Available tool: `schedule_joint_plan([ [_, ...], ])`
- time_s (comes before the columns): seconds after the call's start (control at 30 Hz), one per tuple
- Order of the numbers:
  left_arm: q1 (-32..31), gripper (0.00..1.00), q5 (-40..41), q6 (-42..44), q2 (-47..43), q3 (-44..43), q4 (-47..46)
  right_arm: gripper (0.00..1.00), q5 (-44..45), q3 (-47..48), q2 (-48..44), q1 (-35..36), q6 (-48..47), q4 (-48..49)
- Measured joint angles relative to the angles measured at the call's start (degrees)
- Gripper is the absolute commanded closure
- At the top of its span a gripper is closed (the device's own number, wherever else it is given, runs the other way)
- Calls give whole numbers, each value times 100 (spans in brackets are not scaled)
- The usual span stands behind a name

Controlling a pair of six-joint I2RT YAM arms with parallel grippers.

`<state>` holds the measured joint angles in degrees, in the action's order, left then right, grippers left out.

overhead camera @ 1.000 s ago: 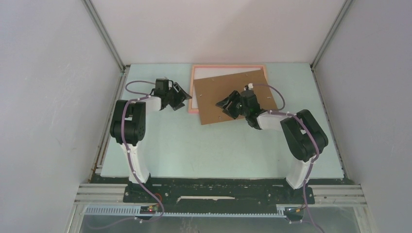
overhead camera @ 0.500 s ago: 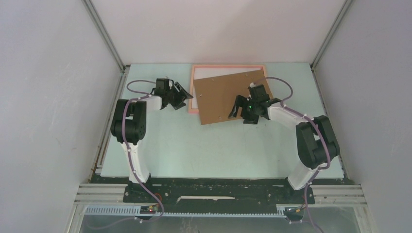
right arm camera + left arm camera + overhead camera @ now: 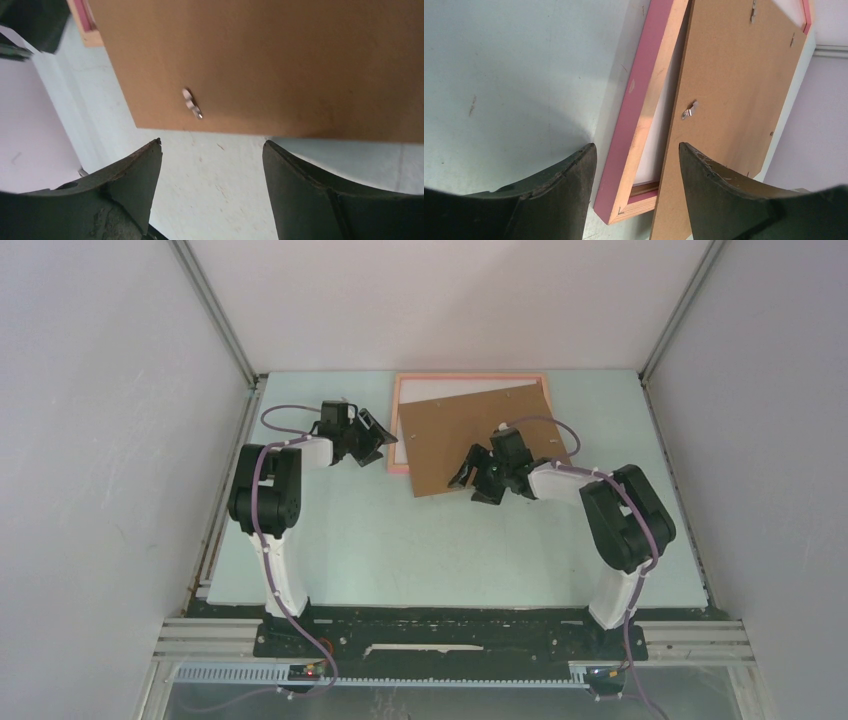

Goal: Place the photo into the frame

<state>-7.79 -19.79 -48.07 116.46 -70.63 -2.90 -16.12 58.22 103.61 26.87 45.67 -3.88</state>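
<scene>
The frame (image 3: 470, 377), with its pink border, lies flat at the back middle of the table. A brown backing board (image 3: 485, 435) lies skewed across it and overhangs its near side. A white sheet (image 3: 450, 389) shows inside the frame under the board, like the photo's plain back; no printed side is visible. My left gripper (image 3: 383, 443) is open, its jaws either side of the frame's near left corner (image 3: 624, 200). My right gripper (image 3: 477, 480) is open and empty, over the table just short of the board's near edge (image 3: 260, 65).
Small metal turn clips (image 3: 192, 104) sit on the board's face, one also in the left wrist view (image 3: 689, 110). The pale green table (image 3: 400, 540) is closed in by white walls at the left (image 3: 100, 440), right and back.
My right gripper swung right and forward over the board, then came forward and left to the board's near edge. The board, frame and left arm have not moved.
</scene>
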Motion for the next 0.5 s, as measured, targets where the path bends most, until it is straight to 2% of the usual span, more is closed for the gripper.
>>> schedule_joint_plan([
  [0.13, 9, 30, -13, 0, 0, 0, -7, 20, 79, -2, 129, 33, 321, 632],
  [0.5, 20, 30, -63, -20, 0, 2, -70, 20, 105, 828, 533, -11, 413, 975],
])
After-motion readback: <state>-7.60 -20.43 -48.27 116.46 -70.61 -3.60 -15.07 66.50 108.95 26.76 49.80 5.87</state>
